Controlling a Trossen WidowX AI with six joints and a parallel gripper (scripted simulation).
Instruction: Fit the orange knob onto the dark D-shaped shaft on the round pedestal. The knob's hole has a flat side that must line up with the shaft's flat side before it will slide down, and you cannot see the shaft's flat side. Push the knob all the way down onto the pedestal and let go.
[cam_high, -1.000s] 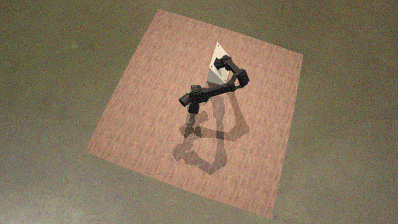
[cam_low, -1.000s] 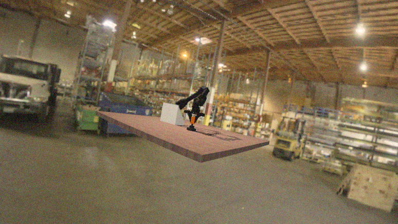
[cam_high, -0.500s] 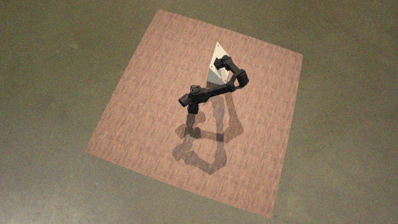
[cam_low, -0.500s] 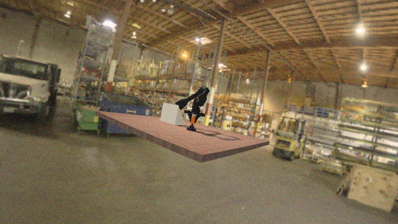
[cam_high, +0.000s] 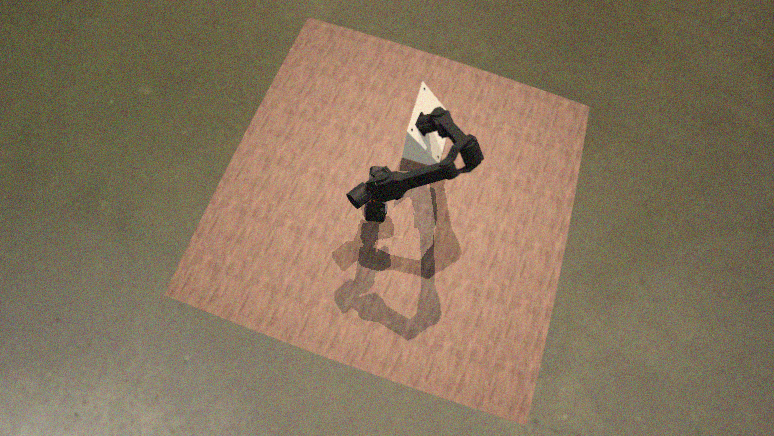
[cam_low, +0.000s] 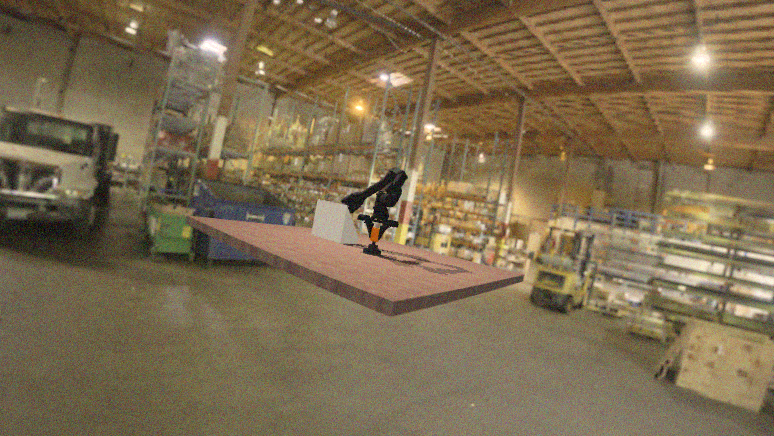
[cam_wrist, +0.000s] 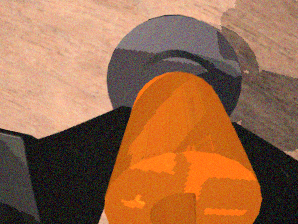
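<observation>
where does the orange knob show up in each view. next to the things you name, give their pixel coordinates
Top: not visible, likely hidden under the arm.
Exterior: just left of centre horizontally, between the fingers of the end effector (cam_low: 374, 230), a small orange patch (cam_low: 374, 235) above the dark pedestal (cam_low: 372, 250).
Wrist: large, lower middle, the orange knob (cam_wrist: 175, 120) partly covering the round pedestal (cam_wrist: 135, 75).
Shared landmark: the reddish-brown tabletop (cam_high: 270, 216) (cam_low: 324, 259) (cam_wrist: 50, 60).
</observation>
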